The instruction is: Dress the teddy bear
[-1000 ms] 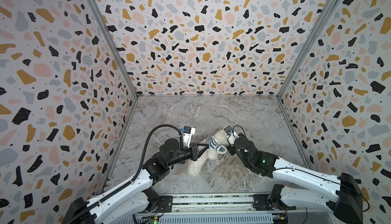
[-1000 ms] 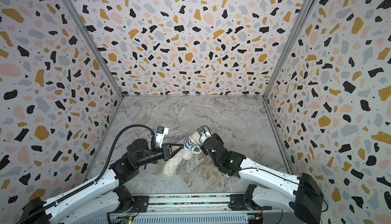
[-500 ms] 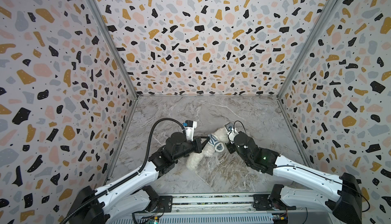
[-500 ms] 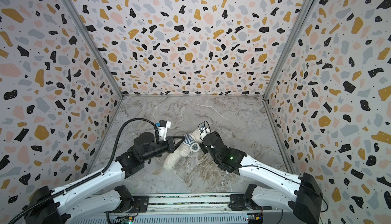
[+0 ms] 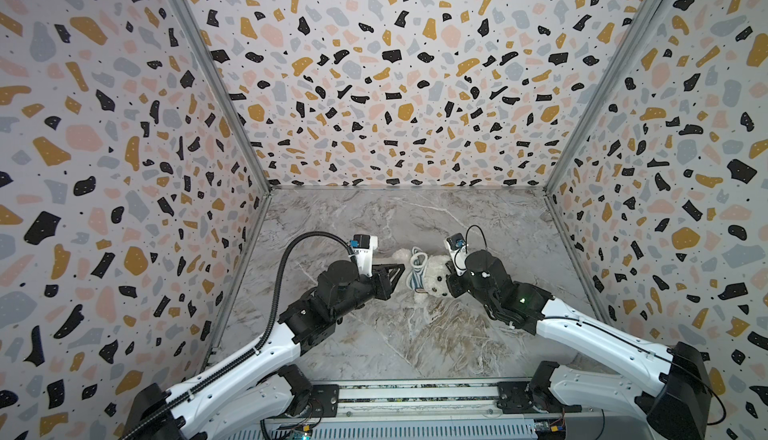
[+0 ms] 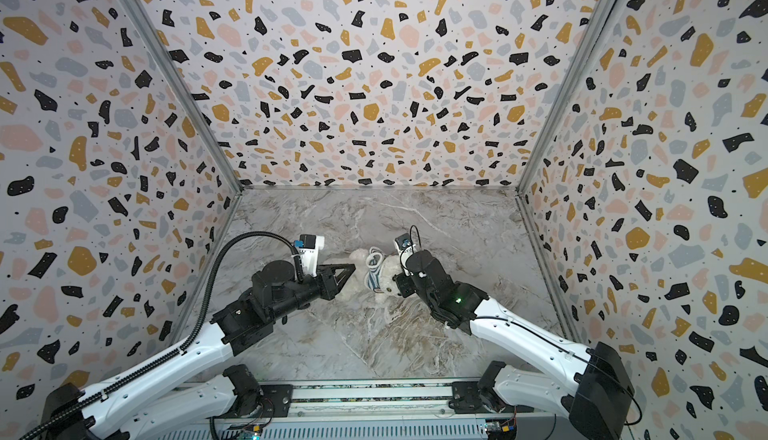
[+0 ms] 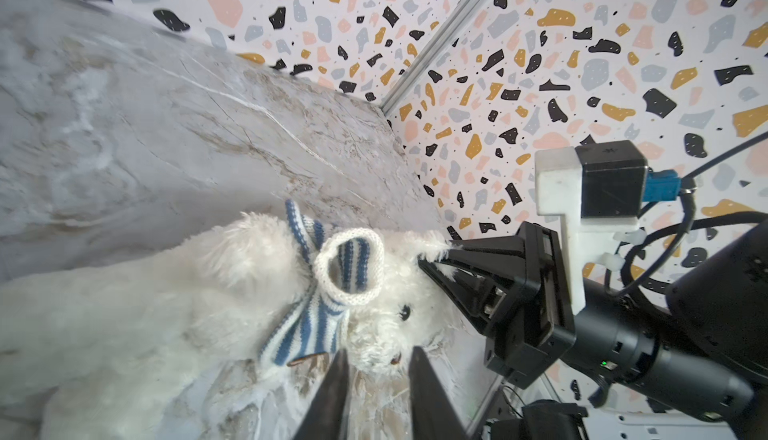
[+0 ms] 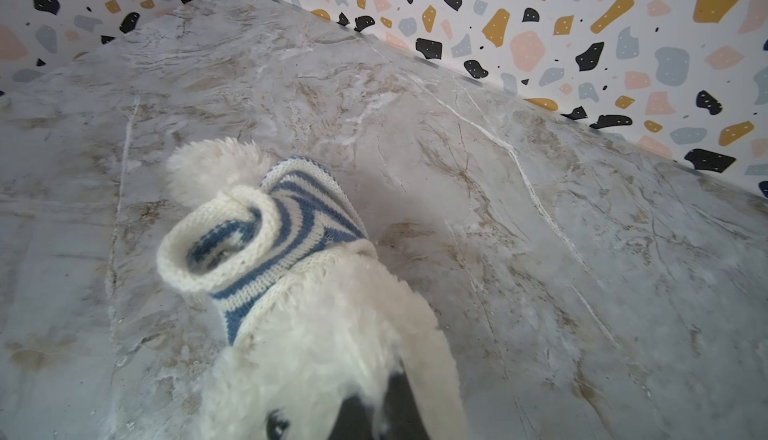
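Note:
The cream-white teddy bear is held up off the marble floor between both arms. A blue-and-white striped shirt is bunched round its neck, one sleeve opening gaping. My right gripper is shut on the fur at the bear's ear. My left gripper stands open a little. Its tips sit just short of the bear's muzzle, with nothing between them. Part of the bear's body is hidden under the left fingers in both top views.
Terrazzo-patterned walls close in the marble floor on three sides, with metal corner posts. The arms' base rail runs along the front edge.
The left jaws were shut near the shirt and now stand slightly apart, holding nothing. The left arm and the bear have shifted toward the back wall. The right gripper stays shut on the bear's head.

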`<state>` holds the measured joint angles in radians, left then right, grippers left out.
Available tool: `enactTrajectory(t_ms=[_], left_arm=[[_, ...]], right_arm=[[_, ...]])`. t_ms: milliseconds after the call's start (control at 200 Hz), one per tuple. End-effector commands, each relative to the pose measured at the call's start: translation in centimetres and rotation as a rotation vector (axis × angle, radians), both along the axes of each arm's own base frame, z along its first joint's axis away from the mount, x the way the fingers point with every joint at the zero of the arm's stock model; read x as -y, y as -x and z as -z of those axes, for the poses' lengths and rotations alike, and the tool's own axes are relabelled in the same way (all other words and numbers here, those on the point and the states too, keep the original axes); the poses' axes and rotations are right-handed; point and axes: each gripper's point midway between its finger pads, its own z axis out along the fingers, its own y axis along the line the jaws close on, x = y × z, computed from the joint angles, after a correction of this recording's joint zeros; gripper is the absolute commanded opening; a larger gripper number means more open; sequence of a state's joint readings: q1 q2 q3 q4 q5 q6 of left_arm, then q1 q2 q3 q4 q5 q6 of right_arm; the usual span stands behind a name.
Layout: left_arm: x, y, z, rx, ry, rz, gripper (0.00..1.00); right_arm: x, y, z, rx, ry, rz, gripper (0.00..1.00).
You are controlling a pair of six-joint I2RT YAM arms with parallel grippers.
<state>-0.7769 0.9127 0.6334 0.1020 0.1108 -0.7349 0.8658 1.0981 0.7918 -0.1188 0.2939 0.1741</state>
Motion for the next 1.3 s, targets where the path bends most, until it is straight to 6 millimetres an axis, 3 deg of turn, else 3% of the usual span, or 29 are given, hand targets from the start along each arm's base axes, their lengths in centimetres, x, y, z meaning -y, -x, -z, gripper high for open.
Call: enactTrajectory(t_ms=[0,265,541,666,941,1292], left_arm=[[0.8,0.2,0.3,-0.006,0.03,0.027,0.16],[1.5,-0.9,4.8,-0.07,-0.03,0.032,0.15],[1.5,-2.7,5.6,-0.048,-0.044,0.01,0.13],[1.9,-3.3,6.4,-0.052,-0.087,0.019,0.17],[3.1,-3.2,6.5,-0.047,-0.076,0.071,0.32],[4.1,-2.9,7.7,-0.056,-0.09,0.107,0.34]], right_arm=[[-0.6,0.5,-1.0,0.048,-0.063,-0.052,0.0],[-1.0,1.9,-1.3,0.144,-0.075,-0.169,0.0],[-2.1,3.8,-1.6,0.258,-0.066,-0.335,0.0],[-2.5,4.1,-1.6,0.268,-0.073,-0.365,0.0],[-3.1,4.4,-1.3,0.272,-0.067,-0.404,0.0],[-3.3,4.5,-1.6,0.281,-0.073,-0.412,0.0]])
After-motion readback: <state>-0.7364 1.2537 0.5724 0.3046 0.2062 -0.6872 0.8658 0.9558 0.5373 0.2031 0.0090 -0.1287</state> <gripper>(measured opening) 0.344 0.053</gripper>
